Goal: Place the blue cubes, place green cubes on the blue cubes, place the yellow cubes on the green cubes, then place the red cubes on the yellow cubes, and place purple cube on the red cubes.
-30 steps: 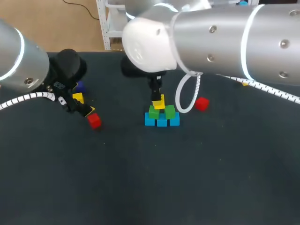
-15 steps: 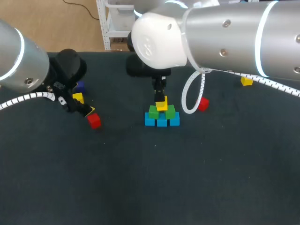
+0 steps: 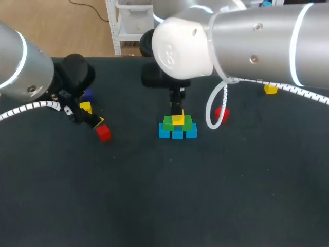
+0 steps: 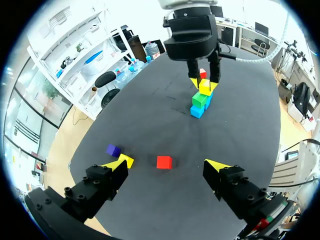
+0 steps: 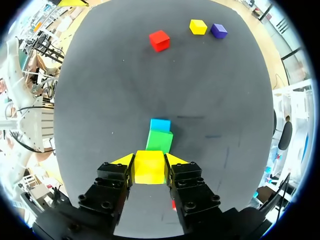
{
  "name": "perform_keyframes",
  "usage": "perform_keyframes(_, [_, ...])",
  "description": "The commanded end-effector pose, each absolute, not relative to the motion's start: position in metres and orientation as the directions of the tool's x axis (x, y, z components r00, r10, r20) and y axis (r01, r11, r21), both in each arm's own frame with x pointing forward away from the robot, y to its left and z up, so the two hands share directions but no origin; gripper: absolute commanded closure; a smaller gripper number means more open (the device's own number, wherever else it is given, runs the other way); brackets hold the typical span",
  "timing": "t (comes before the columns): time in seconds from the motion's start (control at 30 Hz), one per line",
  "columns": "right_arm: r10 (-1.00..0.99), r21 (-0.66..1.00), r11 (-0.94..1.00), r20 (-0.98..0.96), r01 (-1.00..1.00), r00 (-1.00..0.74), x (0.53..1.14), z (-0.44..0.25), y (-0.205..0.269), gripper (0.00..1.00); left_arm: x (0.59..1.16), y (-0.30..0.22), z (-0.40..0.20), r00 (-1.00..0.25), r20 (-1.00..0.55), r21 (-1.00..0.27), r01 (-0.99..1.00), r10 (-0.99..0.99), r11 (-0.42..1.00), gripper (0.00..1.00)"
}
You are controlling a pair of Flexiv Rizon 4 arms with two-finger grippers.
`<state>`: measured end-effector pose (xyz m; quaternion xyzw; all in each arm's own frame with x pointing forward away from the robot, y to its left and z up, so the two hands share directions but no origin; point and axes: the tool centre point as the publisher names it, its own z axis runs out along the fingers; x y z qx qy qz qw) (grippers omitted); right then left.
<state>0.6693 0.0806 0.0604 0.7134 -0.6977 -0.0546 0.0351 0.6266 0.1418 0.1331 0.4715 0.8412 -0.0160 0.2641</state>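
Mid-table stands a row of blue cubes (image 3: 177, 134) with two green cubes (image 3: 169, 125) on top. My right gripper (image 3: 177, 110) is shut on a yellow cube (image 3: 178, 119) that sits low on the greens. In the right wrist view this yellow cube (image 5: 149, 167) fills the gap between the fingers, with a green cube (image 5: 160, 140) and a blue cube (image 5: 160, 124) ahead. My left gripper (image 4: 167, 165) is open, high over the table's left part, with a red cube (image 4: 163, 162) lying on the table. This red cube (image 3: 103, 133) sits well below its fingers.
A yellow cube (image 3: 85, 107) and a purple cube (image 3: 88, 95) lie at the far left behind my left gripper. A second red cube (image 3: 222, 113) lies right of the stack. Another yellow cube (image 3: 270, 89) is at the far right.
My right gripper has come down with the yellow cube, from above the stack onto the green cubes. The left arm has kept still.
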Motion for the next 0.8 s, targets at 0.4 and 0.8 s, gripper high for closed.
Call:
perform_keyframes(0.4, [-0.999, 0.127, -0.042, -0.03, -0.991, 0.038, 0.6727, 0.0568, 0.0837, 1.0, 0.6271, 0.143, 0.133, -0.413, -0.462, 0.22, 0.804, 0.785, 0.553, 0.0])
perform_keyframes(0.8, [-0.998, 0.122, -0.057, -0.039, -0.991, 0.053, 0.6716, 0.0626, 0.0835, 1.0, 0.6271, 0.143, 0.133, -0.413, -0.462, 0.22, 0.804, 0.785, 0.553, 0.0])
